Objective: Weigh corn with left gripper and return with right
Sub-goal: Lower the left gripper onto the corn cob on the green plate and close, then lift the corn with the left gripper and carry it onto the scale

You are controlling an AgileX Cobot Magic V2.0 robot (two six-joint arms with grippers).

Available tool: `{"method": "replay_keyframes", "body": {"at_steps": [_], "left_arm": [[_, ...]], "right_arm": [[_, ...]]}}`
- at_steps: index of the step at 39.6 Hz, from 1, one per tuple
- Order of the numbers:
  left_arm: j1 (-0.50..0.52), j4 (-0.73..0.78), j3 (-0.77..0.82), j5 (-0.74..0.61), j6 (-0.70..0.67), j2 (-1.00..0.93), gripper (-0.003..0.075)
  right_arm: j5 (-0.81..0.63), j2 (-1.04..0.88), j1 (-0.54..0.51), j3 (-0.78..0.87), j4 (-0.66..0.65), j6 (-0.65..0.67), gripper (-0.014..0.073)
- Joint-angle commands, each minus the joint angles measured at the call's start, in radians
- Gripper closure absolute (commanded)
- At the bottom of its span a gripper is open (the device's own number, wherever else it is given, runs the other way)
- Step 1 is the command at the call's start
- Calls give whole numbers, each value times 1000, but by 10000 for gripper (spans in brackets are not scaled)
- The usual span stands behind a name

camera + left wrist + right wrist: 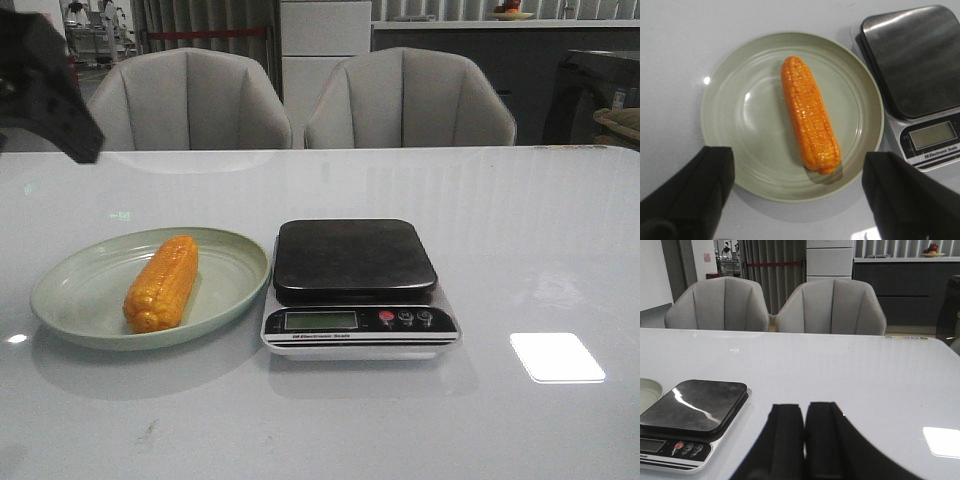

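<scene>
The orange-yellow corn [162, 283] lies on the pale green plate [70, 290], left of the scale [355, 262]. In the left wrist view the corn [810, 114] lies lengthwise in the plate [750, 115], with the scale [915, 60] beside it. My left gripper [796, 180] is open and empty, high above the plate's near rim, its fingers [695, 190] wide apart. Part of the left arm [45, 85] shows at the front view's upper left. My right gripper [804, 412] is shut and empty, high over the table to the right of the scale [692, 407].
Two grey chairs [300, 100] stand behind the table's far edge. A bright light patch [556, 356] lies on the white table to the right of the scale. The scale's display and buttons [355, 319] face the front.
</scene>
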Motion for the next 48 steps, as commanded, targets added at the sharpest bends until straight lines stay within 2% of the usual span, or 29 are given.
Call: {"method": "replay_keyframes", "body": {"at_steps": [1,12,27,31,36,39,40,48], "left_arm": [[-24,-25,-72,-48,-11,69,145],[-53,-55,-185,-36,-11,268,145],[-51,-63,-220,-7,-60,448,161],[-51,-78,-232,1,-60,467,274],[-64,-78,-284,34,-58,472,495],[-79,-78,-338,70,-50,466,588],[-87,-78,-356,84,-42,464,609],[-183,-78,-493,100,-28,466,606]], "right_arm": [[-86,-18,-6,9,2,-10,427],[-86,-18,-6,9,2,-10,427],[-86,-18,-6,9,2,-10,427],[-86,-18,-6,9,2,-10,427],[-86,-18,-6,9,2,-10,427],[-86,-18,-6,9,2,-10,427],[-86,-18,-6,9,2,-10,427],[-86,-18,-6,9,2,-10,427]]}}
